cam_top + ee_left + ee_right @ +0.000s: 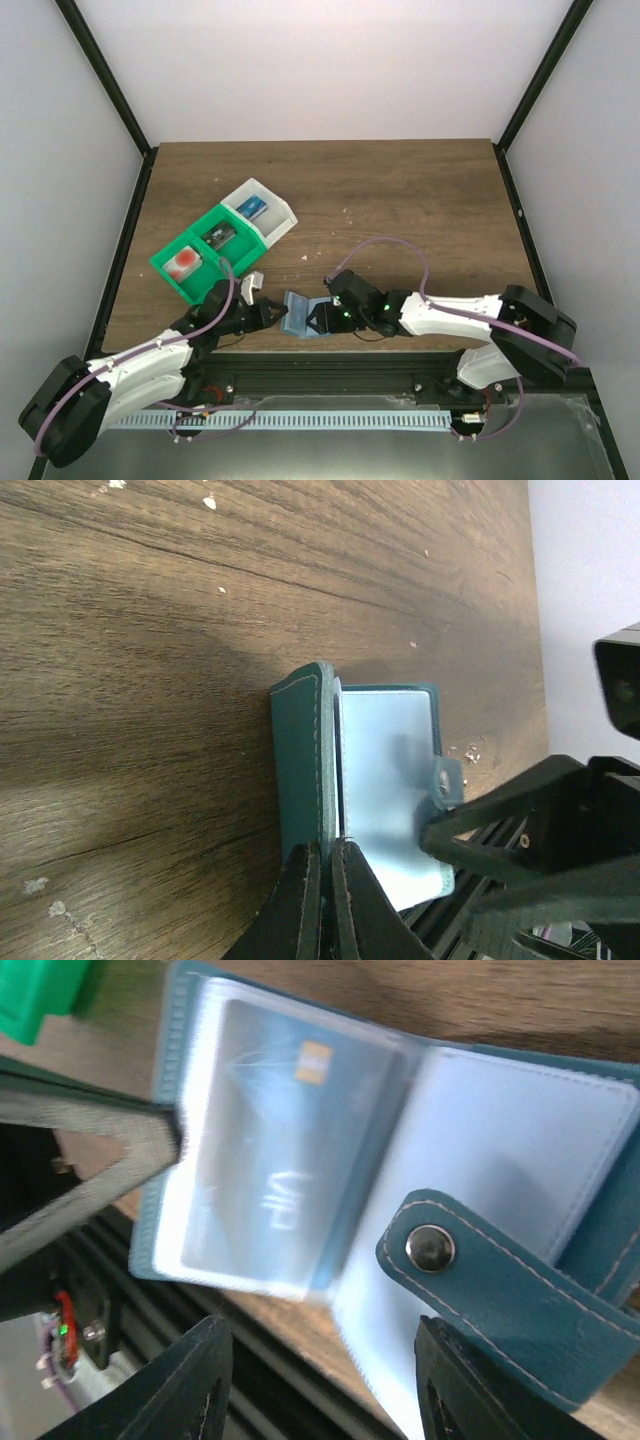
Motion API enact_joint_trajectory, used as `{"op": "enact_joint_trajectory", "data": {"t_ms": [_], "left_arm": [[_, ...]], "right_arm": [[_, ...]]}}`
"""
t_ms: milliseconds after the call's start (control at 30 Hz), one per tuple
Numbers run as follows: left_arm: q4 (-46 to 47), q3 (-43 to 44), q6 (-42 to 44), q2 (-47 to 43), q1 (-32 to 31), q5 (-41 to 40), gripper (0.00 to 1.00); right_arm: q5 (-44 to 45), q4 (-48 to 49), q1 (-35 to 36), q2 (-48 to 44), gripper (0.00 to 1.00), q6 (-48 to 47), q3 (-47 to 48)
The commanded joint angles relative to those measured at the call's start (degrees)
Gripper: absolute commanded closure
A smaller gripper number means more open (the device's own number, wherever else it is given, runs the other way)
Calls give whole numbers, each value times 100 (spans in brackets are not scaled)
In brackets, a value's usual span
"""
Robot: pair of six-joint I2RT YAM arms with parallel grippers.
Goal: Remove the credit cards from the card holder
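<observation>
**While the left arm pins the cover, a sleeved card waits to be slid out**

Because the card holder (303,315) lies opened at the near edge of the desk (400,200), between the two arms, there is little room on its near side. Open wood lies beyond it and to the right. The green-and-white tray (165,270) sits well apart on the left.

The left end effector (325,852) is clamped shut on the edge of the teal cover. The right end effector (322,1328) hovers over the inside with its jaws apart, holding nothing.

The holder looks light and floppy, so it probably needs that pinning. One credit card (270,1180) shows through a clear sleeve (200,1110); it is likely stiff, thin and slick. Its best grip is probably at whichever short edge sits at the sleeve's mouth, though the blur hides which that is. The snap strap (480,1280) juts toward the right fingers and could snag.
</observation>
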Motion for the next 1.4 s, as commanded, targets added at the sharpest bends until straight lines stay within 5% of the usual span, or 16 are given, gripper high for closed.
{"op": "enact_joint_trajectory", "data": {"t_ms": [0,433,767,967,1133,1367], "left_arm": [[241,-104,-14,38,13,-55,100],[228,-148,-51,103,12,65,100],[589,-306,-395,-151,13,358,63],[982,-347,-393,198,11,431,52],[1272,-277,-317,714,13,576,52],[1336,-236,-277,899,13,568,65]], "right_arm": [[428,-107,39,317,49,-58,19],[1351,-747,39,873,67,-214,9],[1687,-1042,42,738,78,-361,236],[1171,-497,46,532,75,-478,102],[1655,-754,42,287,69,-518,158],[2159,-918,32,264,59,-634,194]]}}
